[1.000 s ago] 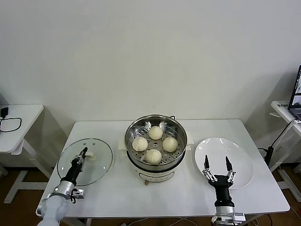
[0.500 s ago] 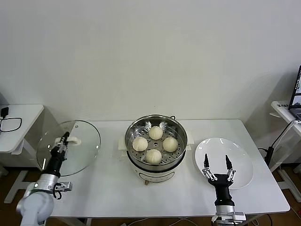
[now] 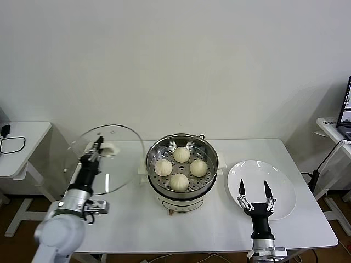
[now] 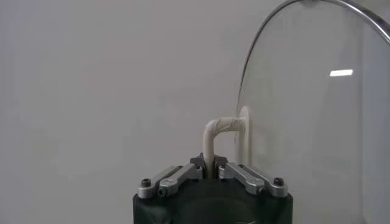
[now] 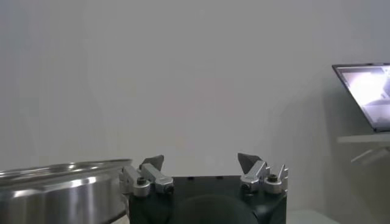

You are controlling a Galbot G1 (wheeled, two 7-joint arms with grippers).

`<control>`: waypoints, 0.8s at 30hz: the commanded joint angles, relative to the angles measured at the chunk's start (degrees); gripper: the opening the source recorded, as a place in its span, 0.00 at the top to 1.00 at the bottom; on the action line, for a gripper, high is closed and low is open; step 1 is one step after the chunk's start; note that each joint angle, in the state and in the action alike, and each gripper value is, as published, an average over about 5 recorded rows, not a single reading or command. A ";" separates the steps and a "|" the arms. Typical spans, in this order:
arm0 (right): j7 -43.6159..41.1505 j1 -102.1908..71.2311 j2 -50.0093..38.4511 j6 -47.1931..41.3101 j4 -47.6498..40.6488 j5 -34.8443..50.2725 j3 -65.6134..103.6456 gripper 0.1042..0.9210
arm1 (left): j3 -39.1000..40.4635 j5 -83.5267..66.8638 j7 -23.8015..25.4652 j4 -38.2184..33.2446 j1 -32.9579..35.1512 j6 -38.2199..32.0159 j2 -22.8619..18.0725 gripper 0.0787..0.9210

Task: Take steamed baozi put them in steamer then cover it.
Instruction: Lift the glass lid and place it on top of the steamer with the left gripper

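Observation:
Four cream-white baozi (image 3: 181,166) lie on the perforated tray inside the steel steamer (image 3: 156,147) at the table's middle. My left gripper (image 3: 97,148) is shut on the white handle (image 4: 214,135) of the clear glass cover (image 3: 118,164) and holds it lifted and tilted on edge, just left of the steamer. In the left wrist view the cover (image 4: 317,109) stands upright beside my left gripper (image 4: 210,165). My right gripper (image 3: 254,190) is open and empty above the white plate, pointing at the back wall. It also shows open in the right wrist view (image 5: 200,163), with the steamer's wall (image 5: 55,192) beside it.
An empty white plate (image 3: 282,175) lies right of the steamer. A side table with a black cable (image 3: 11,145) stands at the far left. Another table with a laptop (image 3: 345,107) stands at the far right. The white table (image 3: 219,230) has bare room in front.
My left gripper has lifted the cover off the table and carried it right, toward the steamer, tilting it upright. The right arm has not moved.

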 commanded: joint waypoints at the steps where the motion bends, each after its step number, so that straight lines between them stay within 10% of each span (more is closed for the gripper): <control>1: -0.02 0.21 0.18 0.09 -0.49 -0.14 0.36 0.12 | 24.29 7.30 9.81 -5.25 -9.35 14.60 0.33 0.87; 24: 0.04 0.60 1.38 0.17 -1.89 -1.36 1.11 0.12 | 36.97 18.00 10.36 13.87 -22.99 17.85 -12.97 0.87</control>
